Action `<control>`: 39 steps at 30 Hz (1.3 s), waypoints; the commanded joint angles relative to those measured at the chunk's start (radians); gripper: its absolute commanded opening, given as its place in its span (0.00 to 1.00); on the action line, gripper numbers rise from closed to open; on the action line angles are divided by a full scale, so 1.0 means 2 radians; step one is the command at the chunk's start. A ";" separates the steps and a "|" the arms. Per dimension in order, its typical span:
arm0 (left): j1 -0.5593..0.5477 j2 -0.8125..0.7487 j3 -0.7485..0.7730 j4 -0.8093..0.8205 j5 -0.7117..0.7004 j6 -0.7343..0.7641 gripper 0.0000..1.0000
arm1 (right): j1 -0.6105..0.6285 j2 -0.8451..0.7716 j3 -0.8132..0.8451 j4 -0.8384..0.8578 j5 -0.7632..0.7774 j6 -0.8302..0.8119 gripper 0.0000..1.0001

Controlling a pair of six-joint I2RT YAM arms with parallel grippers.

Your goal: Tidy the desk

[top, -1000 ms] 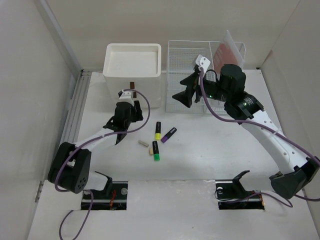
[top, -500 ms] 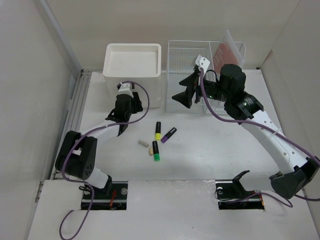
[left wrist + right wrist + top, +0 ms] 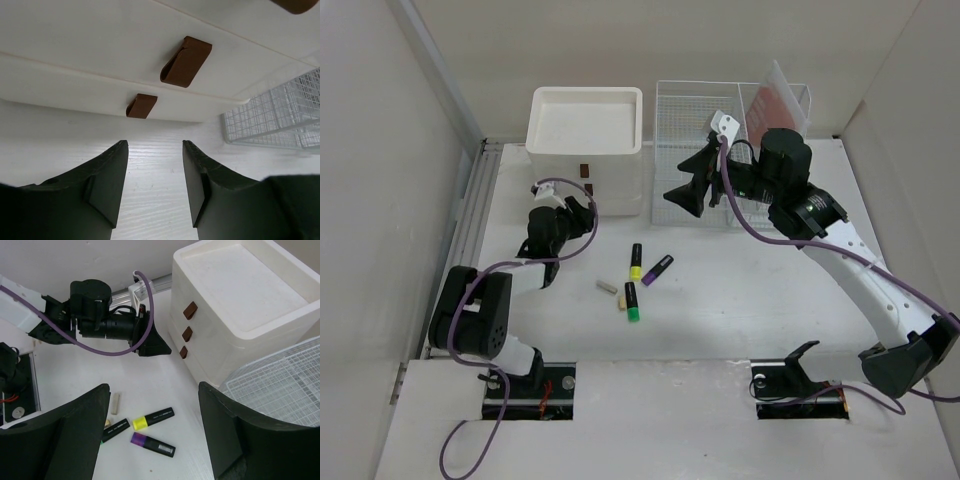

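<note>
Three black highlighter pens [image 3: 636, 262] and a short beige stick [image 3: 608, 287] clutter the middle of the matte white desk [image 3: 770, 300], with open surface to their left, right and near side. The cream plastic drawer box [image 3: 585, 130] and white wire-mesh rack [image 3: 695, 110] wall off the back, standing close side by side. Bare desk shows between the open, empty left gripper [image 3: 155, 145] and the drawer fronts.

Matte white desk [image 3: 740, 310], wire-mesh rack [image 3: 682, 120]
</note>
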 commanded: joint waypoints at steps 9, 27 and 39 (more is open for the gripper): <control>0.028 0.055 0.027 0.074 0.101 -0.015 0.44 | -0.003 0.005 -0.002 0.028 -0.025 0.006 0.77; 0.028 0.111 0.059 0.057 0.063 -0.048 0.42 | -0.003 0.010 -0.007 0.028 -0.034 0.006 0.77; 0.008 0.107 0.049 0.067 -0.008 -0.048 0.41 | -0.003 0.005 -0.007 0.028 -0.054 0.006 0.77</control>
